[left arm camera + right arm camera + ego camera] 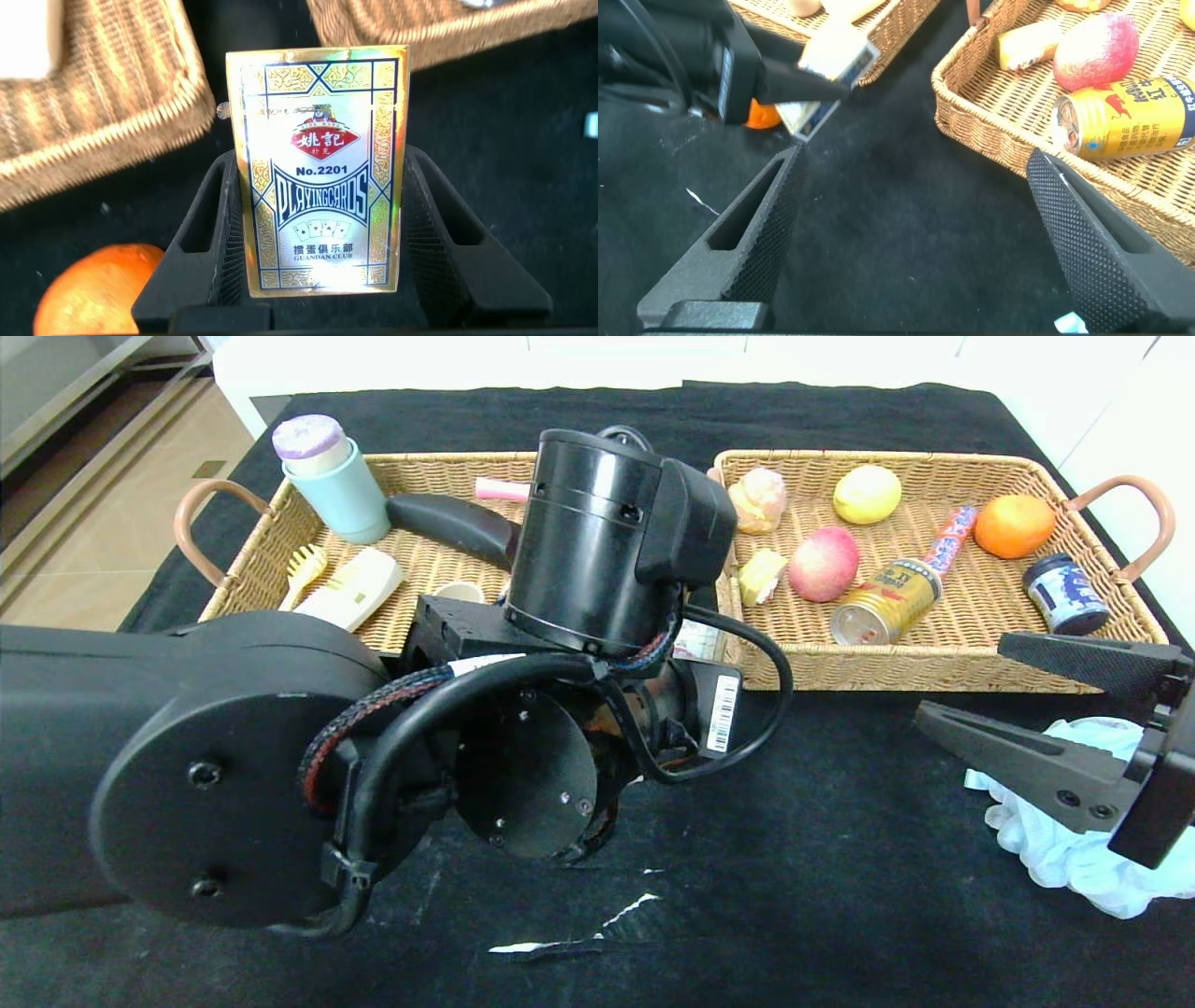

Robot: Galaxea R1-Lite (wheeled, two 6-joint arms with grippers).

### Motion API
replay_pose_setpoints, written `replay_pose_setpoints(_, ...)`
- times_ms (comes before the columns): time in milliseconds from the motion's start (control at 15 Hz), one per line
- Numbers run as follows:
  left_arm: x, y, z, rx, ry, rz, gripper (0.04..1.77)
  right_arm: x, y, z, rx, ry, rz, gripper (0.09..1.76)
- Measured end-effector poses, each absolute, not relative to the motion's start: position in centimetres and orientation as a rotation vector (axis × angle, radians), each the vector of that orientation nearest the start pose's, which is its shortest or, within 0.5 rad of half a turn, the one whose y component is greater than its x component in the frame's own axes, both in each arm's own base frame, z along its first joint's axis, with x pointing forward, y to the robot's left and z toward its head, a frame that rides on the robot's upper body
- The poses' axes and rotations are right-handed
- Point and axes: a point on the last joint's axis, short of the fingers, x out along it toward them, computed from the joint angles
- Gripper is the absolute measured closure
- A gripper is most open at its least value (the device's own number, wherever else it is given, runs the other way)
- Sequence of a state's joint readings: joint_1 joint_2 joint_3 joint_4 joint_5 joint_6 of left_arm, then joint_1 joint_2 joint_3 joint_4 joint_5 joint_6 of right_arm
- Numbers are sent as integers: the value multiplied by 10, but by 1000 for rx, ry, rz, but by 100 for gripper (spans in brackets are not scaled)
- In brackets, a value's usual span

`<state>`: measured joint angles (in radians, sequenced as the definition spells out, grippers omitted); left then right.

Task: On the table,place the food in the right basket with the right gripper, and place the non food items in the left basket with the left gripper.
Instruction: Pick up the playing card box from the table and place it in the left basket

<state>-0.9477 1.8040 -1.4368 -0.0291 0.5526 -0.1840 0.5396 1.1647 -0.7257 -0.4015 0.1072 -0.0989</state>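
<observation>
My left gripper (320, 163) is shut on the flat card box (320, 168), a pack of playing cards held upright between its fingers above the black table (794, 859), near the gap between the two baskets. In the head view the left arm hides this grip. An orange (98, 289) lies on the cloth beside that gripper. My right gripper (962, 679) stands open and empty over the cloth in front of the right basket (934, 674), just above the pale-blue pouf (1055, 840). That basket holds a peach (823, 563), a gold can (882, 602) and another orange (1013, 525).
The left basket (439, 467) holds a mint cup (341, 490), a black item (453, 523) and a cream comb (359, 586). A lemon (866, 493), a candy tube (952, 537) and a small jar (1064, 593) also lie in the right basket. A white tear (579, 933) marks the cloth.
</observation>
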Motion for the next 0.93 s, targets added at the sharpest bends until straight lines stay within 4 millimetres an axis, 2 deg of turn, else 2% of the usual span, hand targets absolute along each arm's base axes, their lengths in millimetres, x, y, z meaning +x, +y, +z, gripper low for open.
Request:
replay_pose_setpoints(333,224,-271,292,13,220,-334,79,148,92,266,-104,6,648,14)
replay_pose_setpoints(733,253,-241,319,-32,146,-247,79,149,92,265,-104,8,647,14)
replay_pose_setpoints(933,267,-225,326,-63,120,-263,79,149,92,265,-104,9,646,14)
